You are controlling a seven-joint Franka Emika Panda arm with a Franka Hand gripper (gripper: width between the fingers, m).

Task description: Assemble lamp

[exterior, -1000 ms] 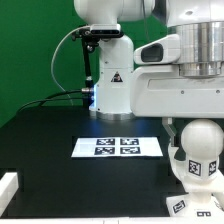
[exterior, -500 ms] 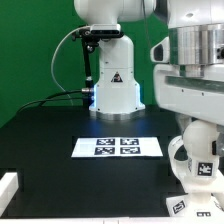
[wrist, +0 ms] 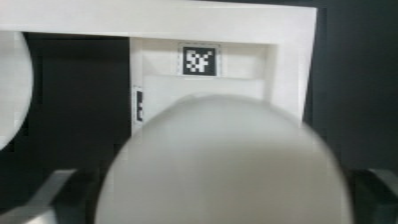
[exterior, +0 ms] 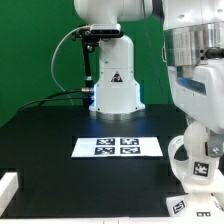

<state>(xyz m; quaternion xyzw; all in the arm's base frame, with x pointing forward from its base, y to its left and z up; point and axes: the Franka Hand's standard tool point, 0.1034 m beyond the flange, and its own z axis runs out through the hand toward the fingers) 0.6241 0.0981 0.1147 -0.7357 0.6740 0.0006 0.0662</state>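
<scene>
In the wrist view the bulb's round white head fills the foreground, blurred. My gripper is shut on it, with a dark finger showing on either side. Beyond the bulb lies the square white base with one tag and another seen edge-on. In the exterior view a rounded white tagged part sits under my arm near the front on the exterior view's right. One of my fingers shows there just under the arm. A curved white edge beside the base could be the shade; I cannot tell.
The marker board lies flat in the middle of the black table. The arm's pedestal stands behind it against a green backdrop. A low white block sits at the front on the exterior view's left.
The arm's hand turned in place. The tagged white part under it stayed about where it was.
</scene>
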